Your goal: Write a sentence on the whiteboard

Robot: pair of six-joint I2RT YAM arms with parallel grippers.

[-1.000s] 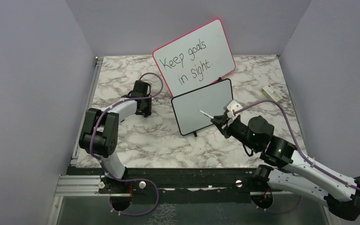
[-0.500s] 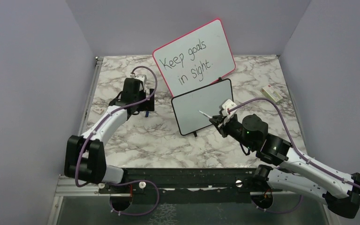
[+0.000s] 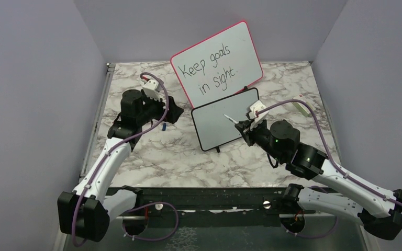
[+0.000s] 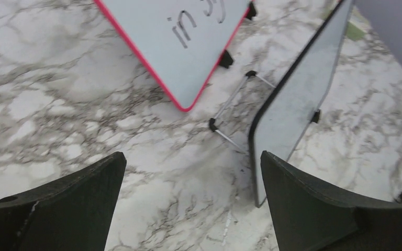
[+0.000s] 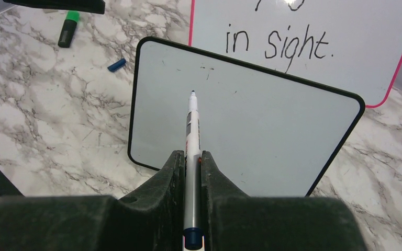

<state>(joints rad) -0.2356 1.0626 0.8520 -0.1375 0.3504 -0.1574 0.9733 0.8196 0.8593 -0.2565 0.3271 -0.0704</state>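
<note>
- Right claw (image 5: 191, 157) clamped on my marker (image 5: 192, 123), tip aimed at the whiteboard (image 5: 272, 136), propped before the pink board (image 5: 303, 31).
- Left claw (image 4: 192, 162) wide, empty.
- Writing not begun; next I press the tip on, steady strokes.

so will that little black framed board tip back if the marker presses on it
Probably, if pressed hard: the whiteboard leans on a thin wire stand and looks light. It may also slide on the smooth marble table.
</note>
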